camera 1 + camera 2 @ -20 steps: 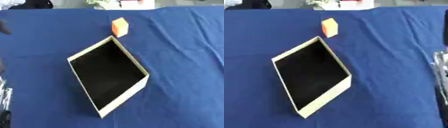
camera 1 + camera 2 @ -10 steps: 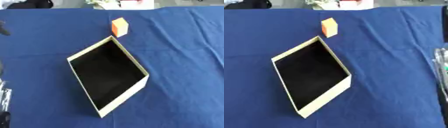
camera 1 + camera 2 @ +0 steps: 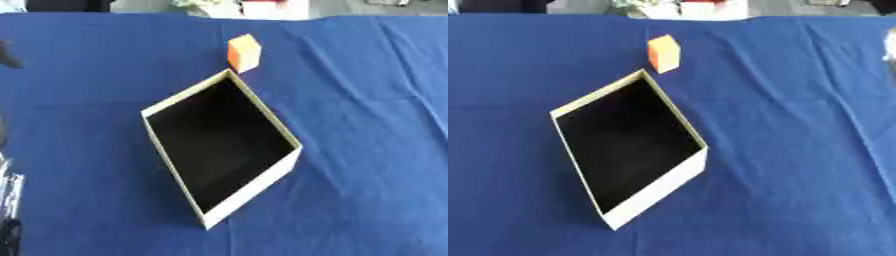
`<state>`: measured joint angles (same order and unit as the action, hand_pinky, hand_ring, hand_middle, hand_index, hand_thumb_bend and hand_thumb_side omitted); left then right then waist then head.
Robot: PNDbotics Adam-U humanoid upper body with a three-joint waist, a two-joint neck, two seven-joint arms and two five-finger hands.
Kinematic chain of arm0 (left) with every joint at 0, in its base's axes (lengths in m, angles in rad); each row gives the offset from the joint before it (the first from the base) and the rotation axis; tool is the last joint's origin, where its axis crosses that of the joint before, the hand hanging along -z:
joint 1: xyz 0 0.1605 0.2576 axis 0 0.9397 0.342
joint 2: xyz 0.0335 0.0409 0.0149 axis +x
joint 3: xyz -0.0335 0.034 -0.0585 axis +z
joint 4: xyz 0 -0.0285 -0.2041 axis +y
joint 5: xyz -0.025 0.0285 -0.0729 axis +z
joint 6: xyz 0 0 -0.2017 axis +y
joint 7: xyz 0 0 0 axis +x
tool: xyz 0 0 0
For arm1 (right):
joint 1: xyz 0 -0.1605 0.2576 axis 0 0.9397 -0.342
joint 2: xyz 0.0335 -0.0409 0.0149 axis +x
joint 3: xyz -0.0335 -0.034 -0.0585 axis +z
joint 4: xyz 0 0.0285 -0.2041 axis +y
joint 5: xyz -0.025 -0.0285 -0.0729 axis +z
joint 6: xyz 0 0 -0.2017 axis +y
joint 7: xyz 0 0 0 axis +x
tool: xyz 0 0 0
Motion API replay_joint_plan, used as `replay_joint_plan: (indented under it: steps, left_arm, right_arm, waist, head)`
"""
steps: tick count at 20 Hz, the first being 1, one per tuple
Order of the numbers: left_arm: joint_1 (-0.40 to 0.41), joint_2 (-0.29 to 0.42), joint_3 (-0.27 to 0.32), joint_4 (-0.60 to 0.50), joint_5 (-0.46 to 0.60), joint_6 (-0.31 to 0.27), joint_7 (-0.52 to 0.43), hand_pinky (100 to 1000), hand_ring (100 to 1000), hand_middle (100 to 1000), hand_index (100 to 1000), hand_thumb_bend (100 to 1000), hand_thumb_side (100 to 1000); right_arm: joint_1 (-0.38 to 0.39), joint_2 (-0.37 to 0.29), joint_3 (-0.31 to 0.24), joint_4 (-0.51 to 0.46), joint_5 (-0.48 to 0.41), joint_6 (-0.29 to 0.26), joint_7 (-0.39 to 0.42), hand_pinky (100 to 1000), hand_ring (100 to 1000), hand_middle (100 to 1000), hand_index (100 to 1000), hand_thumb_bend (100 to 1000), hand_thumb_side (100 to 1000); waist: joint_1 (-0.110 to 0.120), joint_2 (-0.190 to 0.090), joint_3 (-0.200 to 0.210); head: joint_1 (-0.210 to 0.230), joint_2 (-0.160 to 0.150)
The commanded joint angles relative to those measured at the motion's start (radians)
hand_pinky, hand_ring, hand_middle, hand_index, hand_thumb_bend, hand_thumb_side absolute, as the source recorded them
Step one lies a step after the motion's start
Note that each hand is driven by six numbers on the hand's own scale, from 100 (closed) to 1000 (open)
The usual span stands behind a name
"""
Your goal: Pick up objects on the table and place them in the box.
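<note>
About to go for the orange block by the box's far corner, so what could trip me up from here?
1. The orange block stands just past the far corner of the open box; a reaching hand could knock the thin rim and shift the box.
2. The box sits turned at an angle, so a drop near a corner may miss.
3. The blue cloth is creased and could drag under a sliding hand.

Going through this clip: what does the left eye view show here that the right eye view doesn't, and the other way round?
Only the left eye view: a silver-and-black shape at the lower left edge, probably the left hand.
Only the right eye view: a pale blur at the upper right edge, possibly the right hand.
Both: the open box with a dark inside, the orange block by its far corner, and the blue cloth.
</note>
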<state>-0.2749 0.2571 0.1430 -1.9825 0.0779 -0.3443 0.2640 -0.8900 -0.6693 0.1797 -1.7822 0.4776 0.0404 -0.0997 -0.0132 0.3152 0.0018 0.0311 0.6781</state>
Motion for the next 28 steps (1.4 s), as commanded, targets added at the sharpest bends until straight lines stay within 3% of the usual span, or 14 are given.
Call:
replay_joint_plan:
  steps: [1, 2, 5, 6, 11, 16, 23, 24, 26, 27, 28]
  left_arm:
    - [-0.008, 0.022, -0.001, -0.018, 0.004, 0.001, -0.003, 386, 508, 518, 662, 112, 660]
    - [-0.008, 0.022, -0.001, -0.018, 0.004, 0.001, -0.003, 386, 508, 518, 662, 111, 661]
    - [-0.006, 0.028, -0.009, -0.018, 0.008, 0.005, -0.010, 386, 508, 518, 662, 111, 661]
    - [-0.005, 0.028, -0.010, -0.018, 0.009, 0.006, -0.011, 386, 507, 517, 662, 109, 661]
    - [0.000, 0.031, -0.015, -0.018, 0.016, 0.010, -0.017, 385, 507, 517, 661, 109, 662]
    - [-0.004, 0.038, -0.019, -0.018, 0.020, 0.010, -0.024, 384, 507, 517, 661, 108, 663]
    - [-0.011, 0.049, -0.024, -0.018, 0.023, 0.010, -0.033, 383, 507, 517, 661, 107, 664]
    - [-0.012, 0.050, -0.025, -0.018, 0.023, 0.010, -0.034, 382, 507, 517, 661, 106, 665]
    - [-0.015, 0.051, -0.027, -0.018, 0.024, 0.011, -0.036, 382, 506, 517, 661, 106, 665]
    - [-0.017, 0.051, -0.027, -0.018, 0.025, 0.011, -0.037, 382, 507, 517, 661, 106, 665]
    - [-0.018, 0.051, -0.028, -0.018, 0.025, 0.011, -0.038, 382, 507, 517, 661, 106, 665]
  right_arm:
    - [-0.067, -0.054, 0.013, 0.058, 0.009, 0.045, 0.044, 837, 857, 726, 798, 100, 966]
    - [-0.085, -0.053, 0.019, 0.070, 0.009, 0.057, 0.059, 866, 890, 791, 818, 100, 976]
    - [-0.152, -0.081, 0.074, 0.131, 0.040, 0.098, 0.104, 866, 890, 791, 818, 100, 976]
    - [-0.175, -0.076, 0.096, 0.153, 0.053, 0.109, 0.118, 878, 910, 830, 825, 100, 1000]
    - [-0.291, 0.020, 0.198, 0.268, 0.124, 0.178, 0.189, 897, 955, 899, 848, 100, 1000]
    - [-0.393, 0.135, 0.255, 0.386, 0.196, 0.246, 0.261, 909, 977, 926, 866, 100, 1000]
    - [-0.461, 0.244, 0.277, 0.547, 0.287, 0.181, 0.361, 922, 988, 938, 884, 100, 998]
    - [-0.470, 0.255, 0.284, 0.570, 0.288, 0.167, 0.375, 935, 998, 948, 907, 187, 869]
    - [-0.488, 0.273, 0.302, 0.615, 0.273, 0.140, 0.402, 940, 1000, 948, 913, 225, 805]
    - [-0.495, 0.282, 0.311, 0.637, 0.263, 0.126, 0.416, 948, 1000, 951, 942, 308, 664]
    - [-0.502, 0.289, 0.316, 0.661, 0.251, 0.111, 0.431, 948, 1000, 951, 942, 308, 664]
  waist:
    - [0.003, -0.019, 0.000]
    - [0.003, -0.020, -0.001]
    - [-0.006, -0.029, 0.006]
    - [-0.006, -0.031, 0.007]
    - [-0.005, -0.039, 0.002]
    - [-0.005, -0.034, -0.006]
    - [-0.012, -0.024, -0.004]
    - [-0.014, -0.021, -0.003]
    - [-0.015, -0.017, -0.002]
    - [-0.015, -0.015, -0.001]
    - [-0.016, -0.013, 0.000]
  head:
    - [-0.004, 0.007]
    - [-0.003, 0.008]
    - [-0.013, 0.018]
    - [-0.014, 0.019]
    - [-0.020, 0.022]
    - [-0.021, 0.016]
    - [-0.030, -0.002]
    - [-0.031, -0.005]
    - [-0.032, -0.012]
    - [-0.035, -0.014]
    - [-0.036, -0.016]
